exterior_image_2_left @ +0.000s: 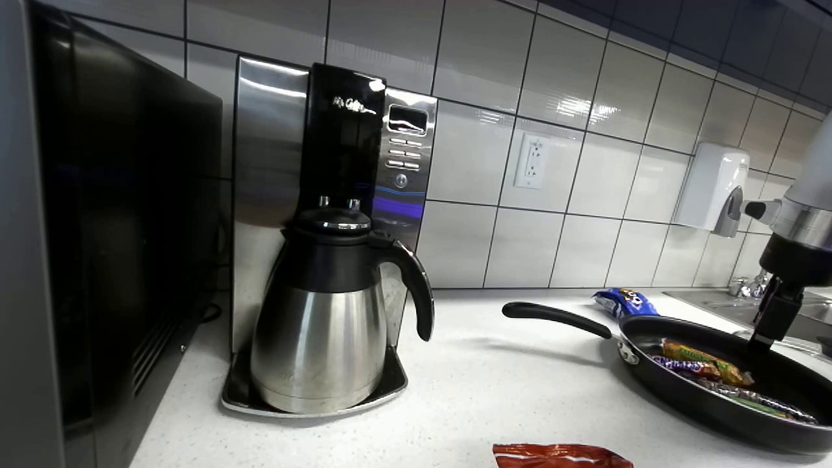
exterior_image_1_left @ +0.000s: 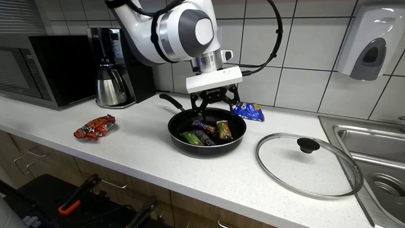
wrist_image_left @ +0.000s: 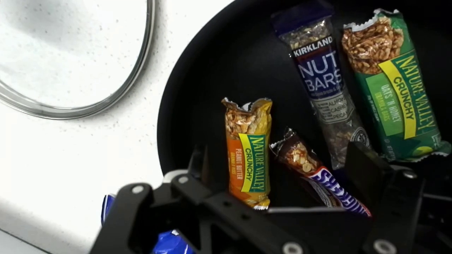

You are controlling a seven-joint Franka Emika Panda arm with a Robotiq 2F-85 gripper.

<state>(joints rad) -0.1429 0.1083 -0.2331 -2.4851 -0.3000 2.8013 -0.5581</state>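
Fingers [wrist_image_left: 367,169] standing wide, empty, over frying pan [wrist_image_left: 226,63]; Nature Valley peanut butter bar [wrist_image_left: 250,158] and Snickers-style bar [wrist_image_left: 326,181] lying close together inside, so closing is risking pinching both.

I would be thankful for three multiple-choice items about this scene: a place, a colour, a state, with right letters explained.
1. Where is the Peanut Butter bar?
A) sink
B) pan
C) microwave

2. Which colour is the bag nearest the pan?
A) green
B) red
C) mainly blue

3. How does the gripper stand?
A) open
B) shut, empty
C) shut on that bar

1 B: the wrist view shows it inside.
2 C: both exterior views show it blue.
3 A: its fingers stand apart in the wrist view.
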